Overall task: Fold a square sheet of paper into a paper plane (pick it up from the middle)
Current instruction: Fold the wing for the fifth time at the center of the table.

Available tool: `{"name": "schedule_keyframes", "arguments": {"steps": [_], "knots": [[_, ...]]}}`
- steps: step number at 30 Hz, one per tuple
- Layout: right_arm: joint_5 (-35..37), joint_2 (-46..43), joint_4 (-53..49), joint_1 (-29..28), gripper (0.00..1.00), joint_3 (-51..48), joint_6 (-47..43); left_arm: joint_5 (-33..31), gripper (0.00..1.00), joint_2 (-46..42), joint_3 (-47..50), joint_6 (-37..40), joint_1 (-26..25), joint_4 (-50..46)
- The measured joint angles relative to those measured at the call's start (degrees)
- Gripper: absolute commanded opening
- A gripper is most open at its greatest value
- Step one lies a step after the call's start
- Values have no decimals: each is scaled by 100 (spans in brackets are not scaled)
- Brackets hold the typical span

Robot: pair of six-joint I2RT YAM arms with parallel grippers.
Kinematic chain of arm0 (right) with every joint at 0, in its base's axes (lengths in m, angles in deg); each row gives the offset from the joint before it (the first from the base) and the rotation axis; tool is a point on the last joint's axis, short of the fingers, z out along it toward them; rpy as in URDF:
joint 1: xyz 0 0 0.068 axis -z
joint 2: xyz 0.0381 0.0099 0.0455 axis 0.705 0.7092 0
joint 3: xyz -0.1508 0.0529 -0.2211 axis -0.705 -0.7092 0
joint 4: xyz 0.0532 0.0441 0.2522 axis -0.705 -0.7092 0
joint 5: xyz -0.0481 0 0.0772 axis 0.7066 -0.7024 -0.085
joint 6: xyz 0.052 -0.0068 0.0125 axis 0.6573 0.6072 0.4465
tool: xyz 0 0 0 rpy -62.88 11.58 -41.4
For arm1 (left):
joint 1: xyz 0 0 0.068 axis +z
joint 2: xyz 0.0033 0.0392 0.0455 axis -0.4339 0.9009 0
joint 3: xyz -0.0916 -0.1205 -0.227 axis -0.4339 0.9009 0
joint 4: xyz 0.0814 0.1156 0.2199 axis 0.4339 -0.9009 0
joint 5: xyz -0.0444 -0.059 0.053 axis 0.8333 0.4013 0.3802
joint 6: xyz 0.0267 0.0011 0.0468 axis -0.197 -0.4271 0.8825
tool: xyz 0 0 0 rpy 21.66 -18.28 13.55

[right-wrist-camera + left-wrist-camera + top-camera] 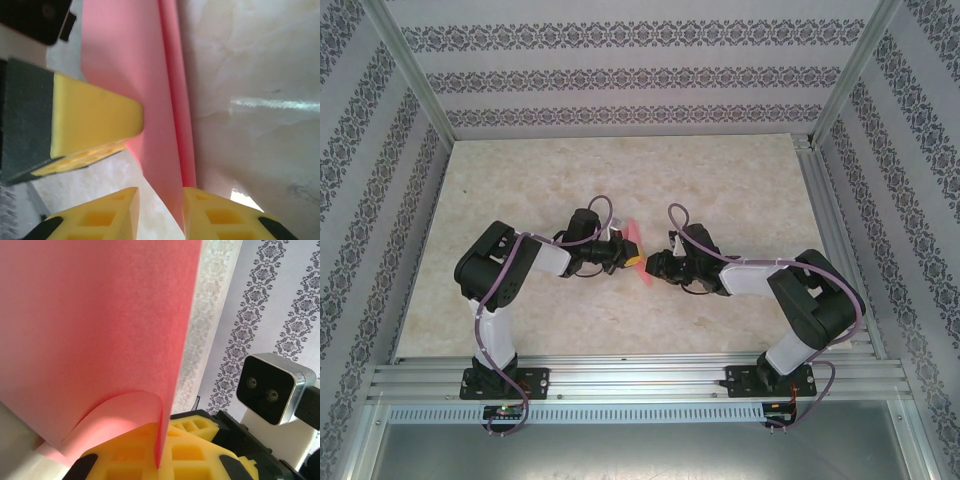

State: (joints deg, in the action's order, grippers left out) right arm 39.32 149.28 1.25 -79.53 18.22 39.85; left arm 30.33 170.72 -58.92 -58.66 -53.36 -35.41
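Hanging over the middle of the pale marbled table (720,180), the thin matte pink sheet of paper (100,315) shows a lengthwise crease and one curled corner. Open tabletop spreads around both arms out to the aluminium frame (640,372). The left gripper (162,442) is clamped on the sheet's edge. The right gripper (161,197) stands parted, with one ribbed yellow finger (220,215) touching the sheet.

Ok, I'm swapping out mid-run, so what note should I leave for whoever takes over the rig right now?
Left claw: shut on the pink paper sheet, held on edge over the table.
Right claw: open, sheet's edge beside one finger.
Done: sheet picked up, one lengthwise crease visible.
To do: remaining folds; no plane shape yet.
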Motion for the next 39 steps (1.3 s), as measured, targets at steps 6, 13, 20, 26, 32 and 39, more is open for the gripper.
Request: {"name": "schedule_keyframes", "arguments": {"steps": [6, 13, 20, 26, 32, 39], "knots": [[608, 2, -835, -330, 26, 396, -697, 2, 0, 0, 0, 22, 0, 0], [1021, 214, -1423, -487, 21, 662, -1147, 0, 0, 0, 0, 24, 0, -2], [1204, 275, -1628, -579, 11, 772, -1355, -2, 0, 0, 0, 24, 2, -2], [1473, 275, -2002, -654, 9, 951, -1777, -2, 0, 0, -2, 131, 2, -76], [1963, 275, -2677, -769, 13, 1325, -2393, -4, 1, 0, -76, 306, 4, -245], [2446, 487, -3187, -1008, 14, 1665, -2826, -11, 1, 0, -76, 356, 15, -330]]}}
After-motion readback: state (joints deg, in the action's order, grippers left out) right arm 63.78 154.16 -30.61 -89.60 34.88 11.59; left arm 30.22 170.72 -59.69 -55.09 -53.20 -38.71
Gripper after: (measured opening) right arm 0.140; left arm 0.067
